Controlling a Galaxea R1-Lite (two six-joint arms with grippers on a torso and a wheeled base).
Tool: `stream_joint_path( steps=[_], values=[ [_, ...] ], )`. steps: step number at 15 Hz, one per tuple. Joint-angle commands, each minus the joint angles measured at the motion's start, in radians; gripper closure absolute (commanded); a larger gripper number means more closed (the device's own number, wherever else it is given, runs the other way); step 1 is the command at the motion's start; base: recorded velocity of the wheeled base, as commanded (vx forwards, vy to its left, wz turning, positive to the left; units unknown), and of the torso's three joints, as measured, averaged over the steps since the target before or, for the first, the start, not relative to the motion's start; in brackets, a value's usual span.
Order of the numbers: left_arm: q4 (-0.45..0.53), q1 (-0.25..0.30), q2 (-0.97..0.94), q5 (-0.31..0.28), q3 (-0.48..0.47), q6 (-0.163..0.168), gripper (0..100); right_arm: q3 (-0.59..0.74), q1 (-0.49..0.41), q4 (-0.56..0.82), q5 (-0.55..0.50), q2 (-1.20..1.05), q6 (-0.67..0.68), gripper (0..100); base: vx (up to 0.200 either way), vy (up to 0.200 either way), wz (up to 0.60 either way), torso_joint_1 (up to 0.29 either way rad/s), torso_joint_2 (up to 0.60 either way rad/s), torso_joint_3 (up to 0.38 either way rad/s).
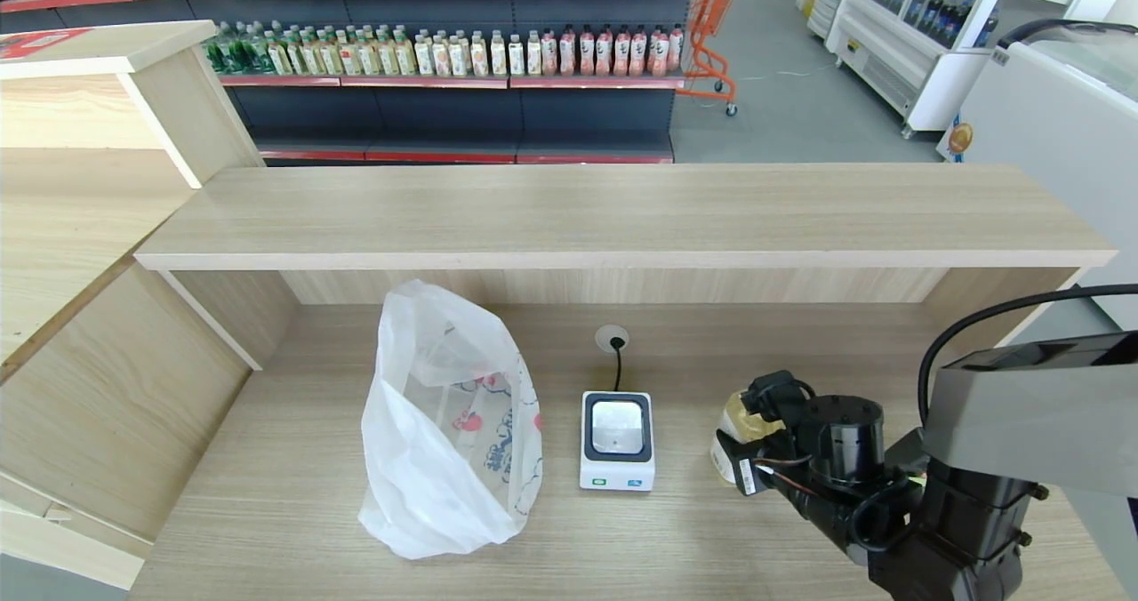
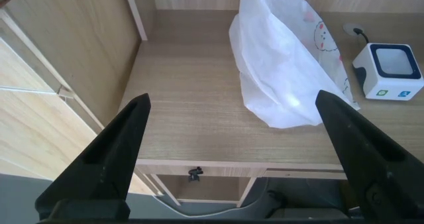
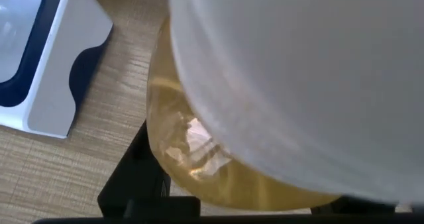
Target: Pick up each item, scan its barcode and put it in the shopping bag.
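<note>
Left wrist view shows the left gripper [image 2: 233, 103] nearest of all, hanging off the near edge of the counter [image 2: 192, 124] with its jaws spread wide and nothing between them. A little farther in, on the right side of the counter, the right gripper [image 1: 756, 436] has its jaws closed around a bottle [image 1: 731, 423] of yellowish liquid. The bottle is tipped on its side, and I cannot tell whether it is lifted clear of the wood. It sits just beside the scanner [image 1: 617, 441], on the scanner's right, not over the glass window. Left of the scanner stands the white shopping bag [image 1: 444, 423], its mouth open upward and something printed showing faintly inside. Behind them runs the raised ledge [image 1: 622, 214], and beyond it store shelves [image 1: 444, 50] lined with drinks. The step in hand looks like the scan: the bottle is gripped but has not been presented. The next move likely calls for carrying it left over the window with its barcode turned toward the glass, then on to the bag's mouth.
</note>
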Motion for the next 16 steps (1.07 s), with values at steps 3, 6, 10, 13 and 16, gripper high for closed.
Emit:
stream_joint_path(
  steps=[3,6,10,13,16],
  values=[
    [0.000,0.001,0.000,0.000,0.000,0.000,0,0.010,-0.016,0.008,0.040,-0.104,0.103,100,0.000,0.000,0.00,0.000,0.00,0.000],
    [0.000,0.001,0.000,0.000,0.000,0.000,0,0.124,-0.032,0.010,0.210,-0.259,0.132,100,0.000,0.000,0.00,0.000,0.00,0.000],
    [0.000,-0.001,0.000,0.000,0.000,0.000,0,0.203,-0.032,0.014,0.313,-0.425,0.152,100,0.000,0.000,0.00,0.000,0.00,0.000],
    [0.000,-0.001,0.000,0.000,0.000,0.000,0,0.225,-0.032,0.027,0.371,-0.502,0.157,100,0.000,0.000,0.00,0.000,0.00,0.000],
    [0.000,0.001,0.000,0.000,0.000,0.000,0,0.205,-0.026,0.140,0.420,-0.611,0.198,100,0.000,0.000,0.00,0.000,0.00,0.000]
  ],
)
